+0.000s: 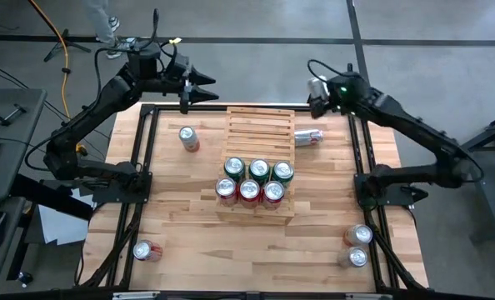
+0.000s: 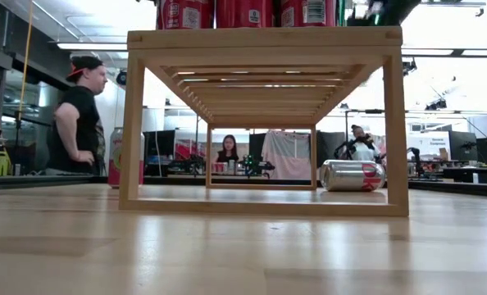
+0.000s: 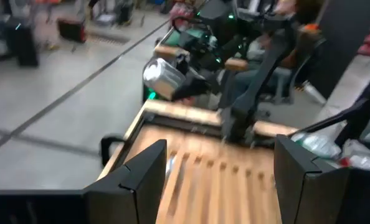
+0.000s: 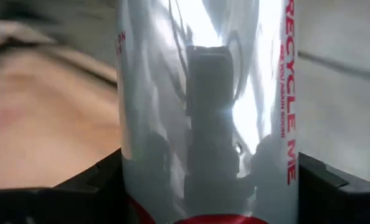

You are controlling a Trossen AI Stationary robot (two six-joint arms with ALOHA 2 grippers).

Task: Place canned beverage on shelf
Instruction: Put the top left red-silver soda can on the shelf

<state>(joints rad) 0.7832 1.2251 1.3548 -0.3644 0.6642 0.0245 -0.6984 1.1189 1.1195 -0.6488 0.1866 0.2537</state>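
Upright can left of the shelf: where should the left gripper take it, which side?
Grip its round wall at mid-height. The can stands upright, clear of the shelf, so I'd bring the open left gripper in from the far side, where it hovers now, one finger on each side.

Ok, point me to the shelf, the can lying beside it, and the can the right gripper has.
shelf (image 1: 260,127): high view, bare back slats.
can lying on its side (image 1: 308,137): high view, mid-body, right of the shelf.
can between the right gripper's fingers (image 4: 210,112): right wrist view, silver side.
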